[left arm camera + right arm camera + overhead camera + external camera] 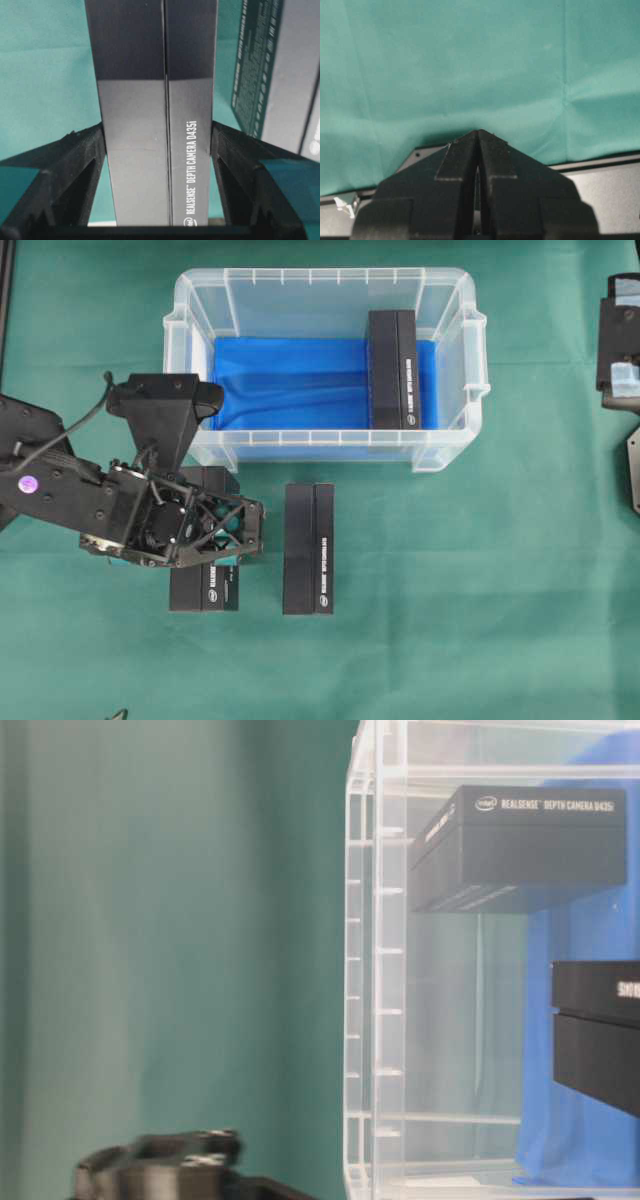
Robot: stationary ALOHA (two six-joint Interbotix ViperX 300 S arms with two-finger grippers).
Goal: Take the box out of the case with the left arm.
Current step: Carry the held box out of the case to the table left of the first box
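Green cloth (480, 620) covers the whole work surface, smooth but for a few creases. Nearest the front edge of the overhead view, the left gripper (215, 565) hangs over a black RealSense camera box (205, 585) lying on the cloth outside the case; the left wrist view shows its fingers (75, 165) set against both long sides of that box, part-way open at the box's width and gripping it. Just beside it, apart, lies a second black box (308, 548), also on the cloth.

Beyond them stands the clear plastic case (190, 330) with its blue lining (290, 380). One more black box (392, 370) stands on edge at the case's right end, close to the right wall but with a gap showing.

Far right, the right gripper (478, 150) rests well clear of the case, its jaws closed together on nothing.

Judging by its look, the box is rigid card, light, with a glossy, somewhat slippery skin and square edges. A hold across the narrow width, on the two long flat faces near mid-length, should keep it from tilting; the gap at the wall looks tight for a finger.
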